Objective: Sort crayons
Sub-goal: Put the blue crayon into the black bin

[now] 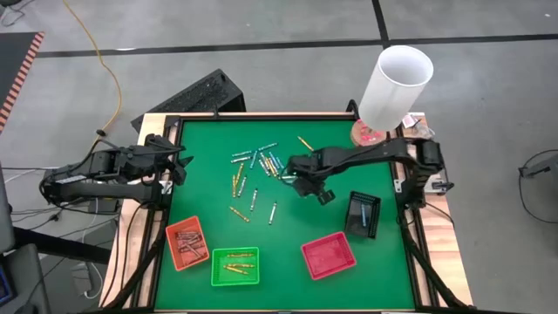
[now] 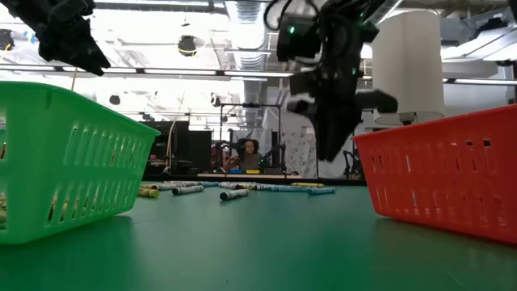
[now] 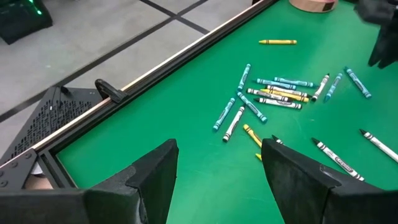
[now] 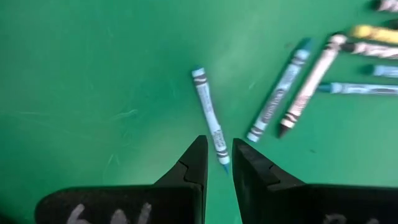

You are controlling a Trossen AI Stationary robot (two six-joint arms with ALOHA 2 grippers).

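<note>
Several crayons (image 1: 255, 166), yellow, light blue and silvery, lie loose on the green mat in its far middle; they also show in the left wrist view (image 3: 280, 93) and the low view (image 2: 234, 191). My right gripper (image 1: 301, 181) hangs just above the mat at the right side of the pile, slightly open and empty, over a light blue crayon (image 4: 210, 118). My left gripper (image 1: 181, 164) is open and empty above the mat's far left corner (image 3: 219, 162). The orange tray (image 1: 187, 242) and the green tray (image 1: 234, 266) hold some crayons. My right gripper does not hold the light blue crayon. The crayon lies flat on the mat, beneath the fingers and apart from them.
A red tray (image 1: 329, 255) and a black tray (image 1: 363, 214) stand at the near right. A tall white cylinder (image 1: 397, 83) stands at the far right corner. A raised frame edges the mat (image 3: 186, 56). A person (image 2: 250, 153) sits far behind the table.
</note>
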